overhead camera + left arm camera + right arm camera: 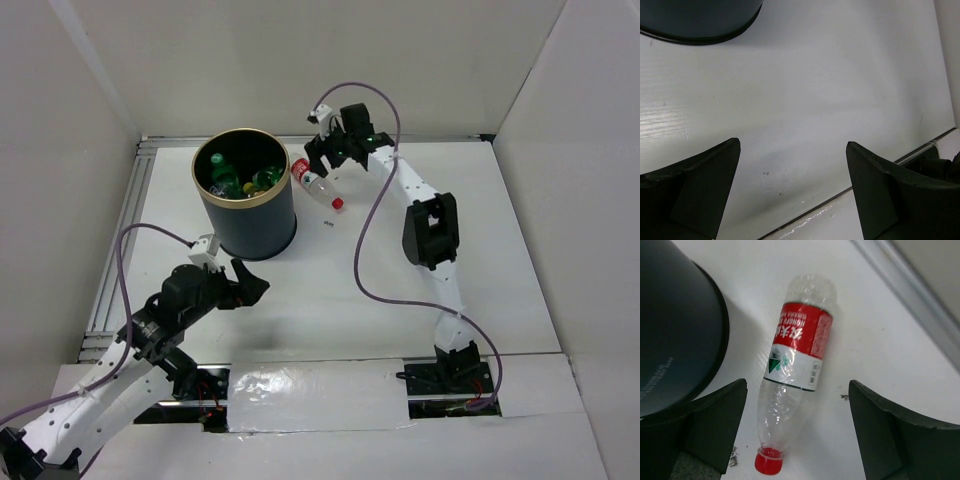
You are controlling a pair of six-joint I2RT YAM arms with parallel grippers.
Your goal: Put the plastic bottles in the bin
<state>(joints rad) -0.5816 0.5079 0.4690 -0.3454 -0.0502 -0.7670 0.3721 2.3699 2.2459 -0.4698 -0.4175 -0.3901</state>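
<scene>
Step in hand looks like pickup of the one bottle visible outside the bin (245,228).
Right claw (320,160) is spread wide and hangs over the red-label bottle (792,375), fingers either side, no contact.
Bottle lies flat on the surface (330,290), just beside the bin wall.
Next: descend, pinch mid-body, lift over the rim.
Left claw (792,195) is spread and empty.
Binned bottles (240,178) overlap, so I can't count them.
</scene>
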